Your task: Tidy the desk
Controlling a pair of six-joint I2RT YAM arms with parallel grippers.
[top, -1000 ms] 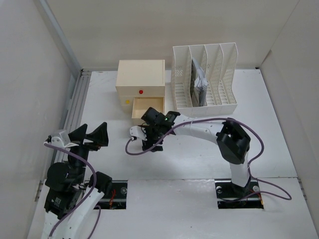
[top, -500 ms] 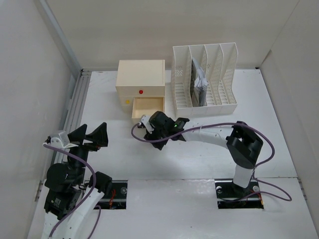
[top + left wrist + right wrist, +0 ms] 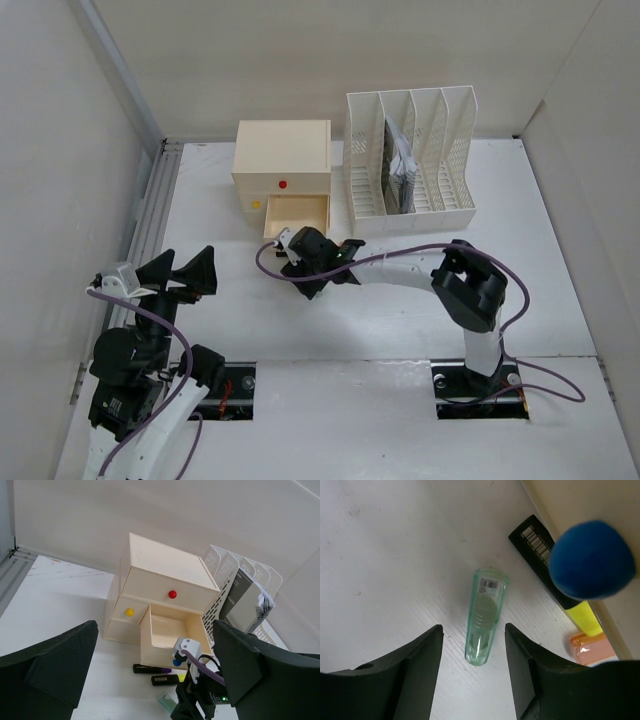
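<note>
The desk (image 3: 400, 320) is a white tabletop. My right gripper (image 3: 305, 265) hangs low over it just in front of the open drawer (image 3: 296, 213) of the cream drawer box (image 3: 282, 155). In the right wrist view this gripper (image 3: 472, 630) is open, its jaws on either side of a clear green tube (image 3: 485, 617) lying flat, not touching it. A black highlighter with a yellow end (image 3: 555, 580) and an orange item (image 3: 587, 647) lie beside the drawer front, under its blue knob (image 3: 592, 560). My left gripper (image 3: 190, 258) is open and empty at the left.
The white slotted file rack (image 3: 410, 160) holds papers at the back right. The left wrist view shows a purple highlighter (image 3: 152, 669), the yellow one (image 3: 167, 680) and the green tube (image 3: 167, 701) in front of the open drawer (image 3: 170, 630). Pale walls surround the desk.
My right gripper has come down a little and turned in front of the open drawer, and its elbow has shifted. The left arm has not moved.
</note>
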